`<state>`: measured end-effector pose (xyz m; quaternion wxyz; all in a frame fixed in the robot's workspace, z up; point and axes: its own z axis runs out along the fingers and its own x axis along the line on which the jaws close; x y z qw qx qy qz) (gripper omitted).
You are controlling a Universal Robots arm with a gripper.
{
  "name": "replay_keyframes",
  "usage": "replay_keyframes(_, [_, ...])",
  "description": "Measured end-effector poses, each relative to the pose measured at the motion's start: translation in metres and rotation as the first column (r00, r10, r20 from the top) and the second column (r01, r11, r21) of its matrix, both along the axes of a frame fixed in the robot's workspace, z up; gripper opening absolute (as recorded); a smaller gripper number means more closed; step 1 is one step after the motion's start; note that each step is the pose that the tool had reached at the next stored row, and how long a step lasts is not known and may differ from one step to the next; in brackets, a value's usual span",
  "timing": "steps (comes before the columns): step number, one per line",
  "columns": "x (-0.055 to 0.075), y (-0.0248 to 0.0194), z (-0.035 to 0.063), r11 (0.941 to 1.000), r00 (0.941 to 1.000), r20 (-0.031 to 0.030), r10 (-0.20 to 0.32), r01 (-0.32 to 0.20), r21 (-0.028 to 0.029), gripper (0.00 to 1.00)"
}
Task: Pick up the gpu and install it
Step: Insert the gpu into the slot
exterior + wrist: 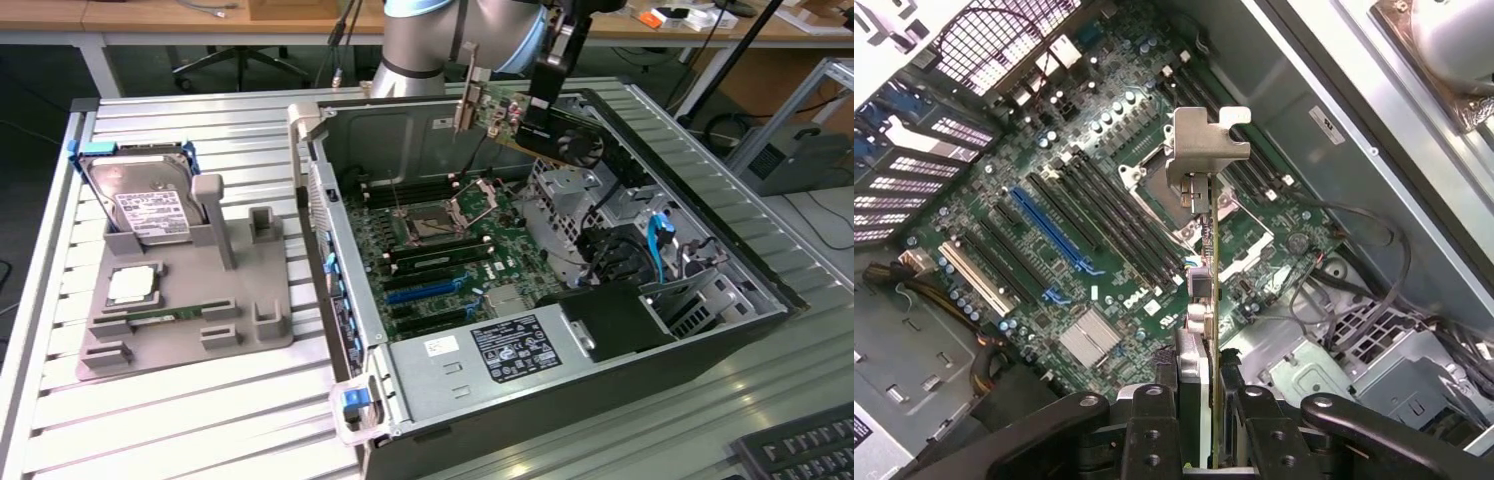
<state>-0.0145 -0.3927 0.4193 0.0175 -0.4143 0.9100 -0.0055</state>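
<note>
Two fingers [1152, 418] pinch the gpu [558, 132] edge-on. It hangs over the open case [747, 300] at about one o'clock in the exterior view, clear of the motherboard [454, 250]. My worry is that its bracket [1206, 148] snags the case wall, or that a tilted card misses the blue slot [430, 290] and strains its contacts.

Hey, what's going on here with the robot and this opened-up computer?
The robot arm's gripper is clamped on the gpu and holds it in the air over the open computer case, above the motherboard. The card is not yet seated in any slot. A hard drive stands in the grey holder on the exterior view's left.
</note>
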Motion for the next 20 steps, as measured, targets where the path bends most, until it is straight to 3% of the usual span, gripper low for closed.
replay_keyframes(20, [0.0,0.0,0.0,0.9981,0.9981,0.0,0.062,-0.062,0.0001,0.27])
